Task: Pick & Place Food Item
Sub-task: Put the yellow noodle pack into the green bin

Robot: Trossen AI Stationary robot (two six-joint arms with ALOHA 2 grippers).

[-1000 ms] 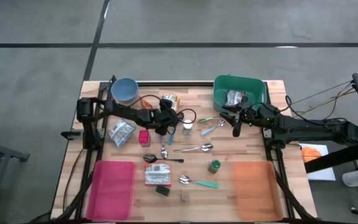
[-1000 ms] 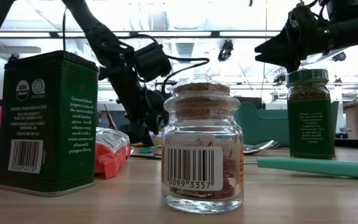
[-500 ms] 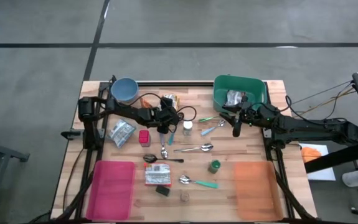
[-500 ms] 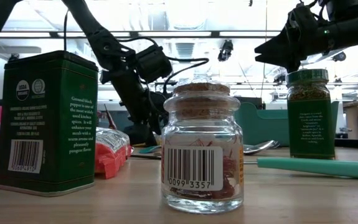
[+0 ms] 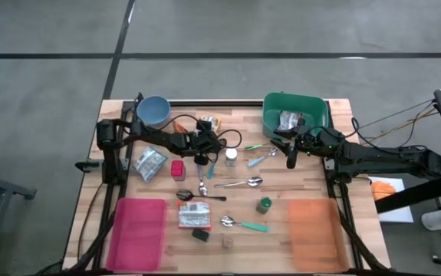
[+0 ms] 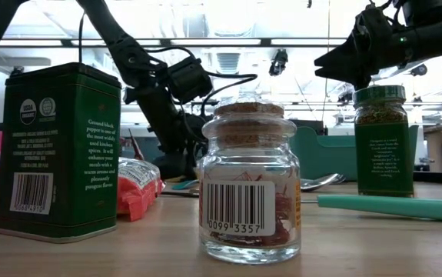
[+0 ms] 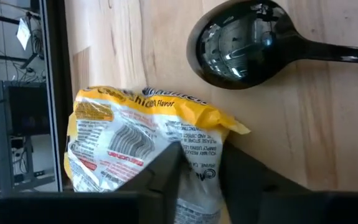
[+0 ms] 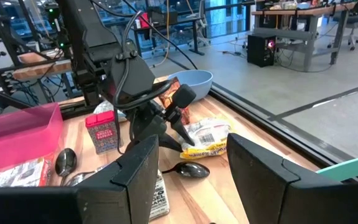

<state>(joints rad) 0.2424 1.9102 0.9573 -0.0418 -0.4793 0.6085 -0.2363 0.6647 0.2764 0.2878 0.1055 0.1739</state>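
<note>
Overhead, my left gripper point(image 5: 202, 156) sits low at the table's point(image 5: 312, 184) middle rear, on the yellow snack packet point(image 5: 212, 123) beside the blue bowl point(image 5: 153, 111). My right gripper point(image 5: 290, 160) hovers in front of the green bin point(image 5: 297, 113).

From table height, my left fingertips show between a cork-topped jar point(image 6: 250, 188) and green tin point(image 6: 58, 150).

Through my left wrist camera, my fingers point(image 7: 165, 174) pinch a fold of the packet point(image 7: 135, 143), next to a black spoon point(image 7: 241, 45).

Through my right wrist camera, my fingers point(image 8: 135, 168) stand apart, holding nothing; the packet point(image 8: 207, 142) lies beyond them under my left gripper point(image 8: 182, 134).
</note>
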